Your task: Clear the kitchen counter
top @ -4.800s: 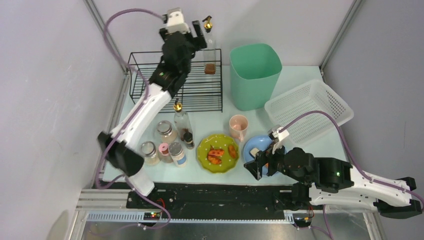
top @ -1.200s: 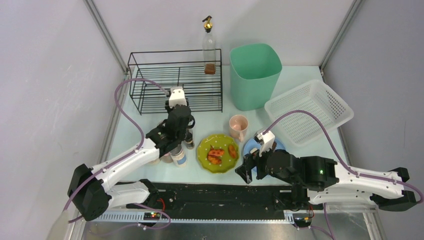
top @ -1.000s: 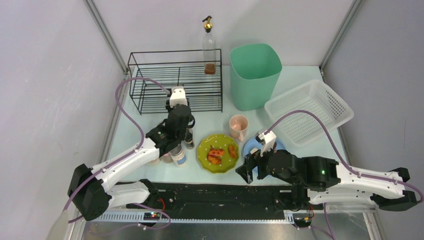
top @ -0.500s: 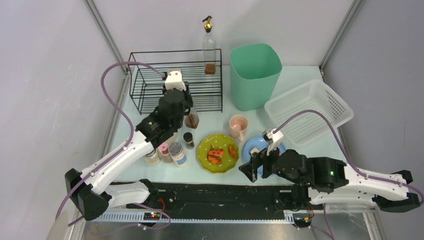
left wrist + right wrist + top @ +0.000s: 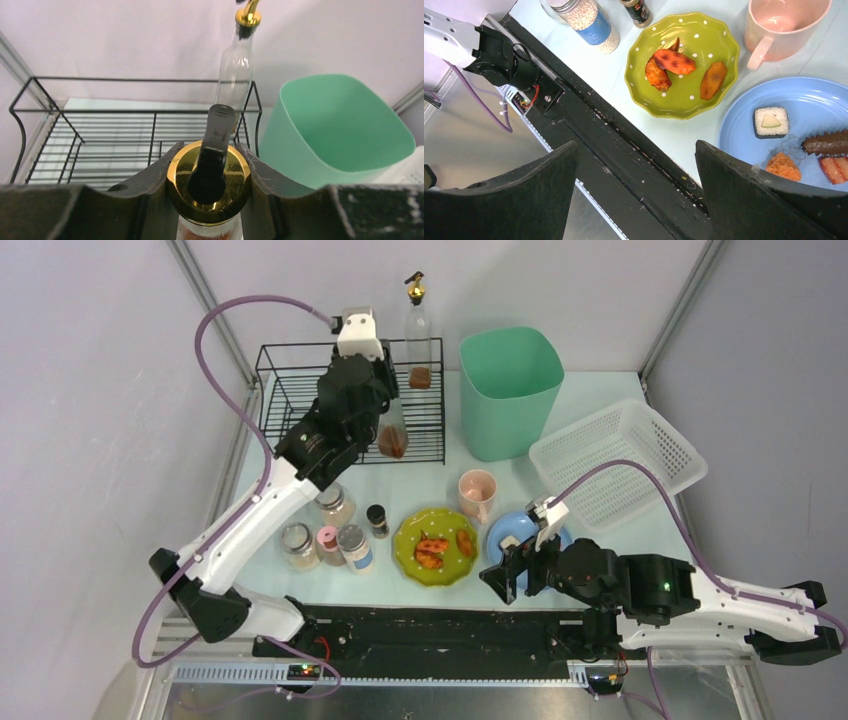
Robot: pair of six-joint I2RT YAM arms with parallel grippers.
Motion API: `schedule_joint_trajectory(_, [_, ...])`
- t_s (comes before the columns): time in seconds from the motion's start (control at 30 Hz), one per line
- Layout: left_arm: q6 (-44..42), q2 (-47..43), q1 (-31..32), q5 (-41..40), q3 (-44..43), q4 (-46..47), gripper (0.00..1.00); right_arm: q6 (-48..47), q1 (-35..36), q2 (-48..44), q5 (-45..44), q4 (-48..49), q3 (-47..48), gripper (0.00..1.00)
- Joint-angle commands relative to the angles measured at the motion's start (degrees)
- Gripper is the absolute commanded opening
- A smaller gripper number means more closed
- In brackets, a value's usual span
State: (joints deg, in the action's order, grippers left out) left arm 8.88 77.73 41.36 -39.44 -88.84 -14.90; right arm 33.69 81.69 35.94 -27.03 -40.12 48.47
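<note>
My left gripper (image 5: 378,400) is shut on the gold cap (image 5: 209,181) of a glass oil bottle (image 5: 392,436) with brown liquid at its bottom. It holds the bottle upright in the air over the right part of the black wire rack (image 5: 300,410). A second oil bottle (image 5: 417,335) stands at the rack's back right corner. On the pale mint kitchen counter (image 5: 430,478) my right gripper (image 5: 505,575) is open and empty, high over the near edge beside the blue plate (image 5: 512,530). In the right wrist view that gripper (image 5: 636,150) hangs over the black front rail.
Several jars (image 5: 333,506) and a small spice bottle (image 5: 377,520) stand at the front left. A green plate (image 5: 405,545) with fried food, a pink mug (image 5: 478,493), a green bin (image 5: 510,390) and a white basket (image 5: 617,462) fill the middle and right.
My left arm lifted the oil bottle from among the jars and carried it back and up over the wire rack. The right arm has barely shifted.
</note>
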Motion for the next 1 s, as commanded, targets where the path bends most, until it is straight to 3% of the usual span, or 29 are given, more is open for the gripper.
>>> schedule_joint_trajectory(0.0, [-4.73,2.03,-1.48,0.02,-9.66,3.01,0.00,-1.89,0.39,-0.40,-1.29,0.17,3.18,0.89])
schedule_joint_trajectory(0.97, [-7.41,34.03,-13.37,3.46,-54.80,1.81,0.00,-9.27,-0.10,0.72,-3.62,-1.00,7.20,0.92])
